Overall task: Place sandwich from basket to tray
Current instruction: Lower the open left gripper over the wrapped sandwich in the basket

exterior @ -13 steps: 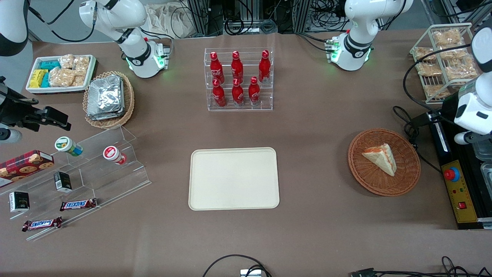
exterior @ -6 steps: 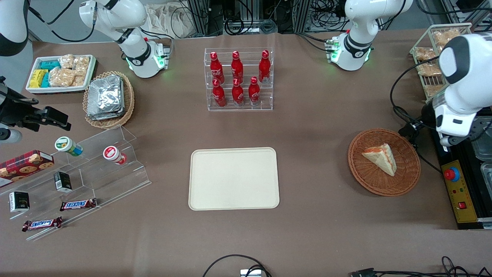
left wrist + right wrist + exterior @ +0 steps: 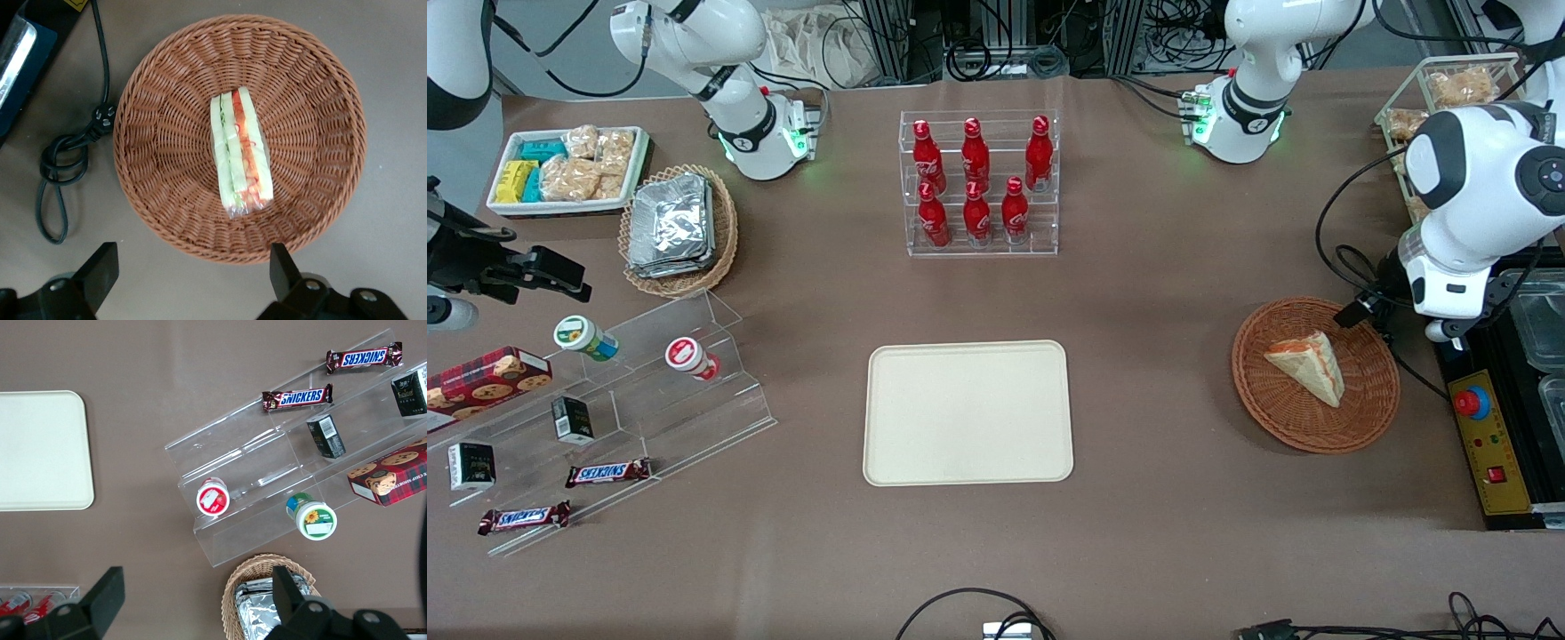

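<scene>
Now that my arm has swung in over the surface, I see the pincer hanging spread wide just above the basket, whose sandwich lies untouched, the tray well apart.

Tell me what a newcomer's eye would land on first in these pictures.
Probably the sandwich, a pale wedge lying alone in the reddish-brown basket toward the working arm's end of the table. The gripper hangs open above the basket's edge, holding nothing. Next come the bare cream tray at mid-table and the red bottles in their clear rack, farther from the front camera.
</scene>
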Controlling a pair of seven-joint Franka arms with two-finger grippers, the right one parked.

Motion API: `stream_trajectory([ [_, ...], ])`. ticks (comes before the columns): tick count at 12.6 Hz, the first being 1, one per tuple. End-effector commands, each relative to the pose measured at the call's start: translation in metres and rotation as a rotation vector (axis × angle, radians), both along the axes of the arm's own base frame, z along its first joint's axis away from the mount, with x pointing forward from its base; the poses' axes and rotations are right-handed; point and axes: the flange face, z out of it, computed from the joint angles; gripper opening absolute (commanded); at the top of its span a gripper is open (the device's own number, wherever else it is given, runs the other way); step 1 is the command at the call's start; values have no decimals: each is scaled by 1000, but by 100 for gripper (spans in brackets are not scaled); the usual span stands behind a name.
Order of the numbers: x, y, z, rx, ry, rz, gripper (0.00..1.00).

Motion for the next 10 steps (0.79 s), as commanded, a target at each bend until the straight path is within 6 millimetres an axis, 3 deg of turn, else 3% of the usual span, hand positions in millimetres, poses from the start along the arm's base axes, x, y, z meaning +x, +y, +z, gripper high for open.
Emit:
stream_trajectory([
  [1, 4, 0, -28, 4, -25, 52, 100],
  [4, 10, -2, -55, -3, -32, 94, 100],
  [10, 18, -8, -87, -13, -50, 127, 100],
])
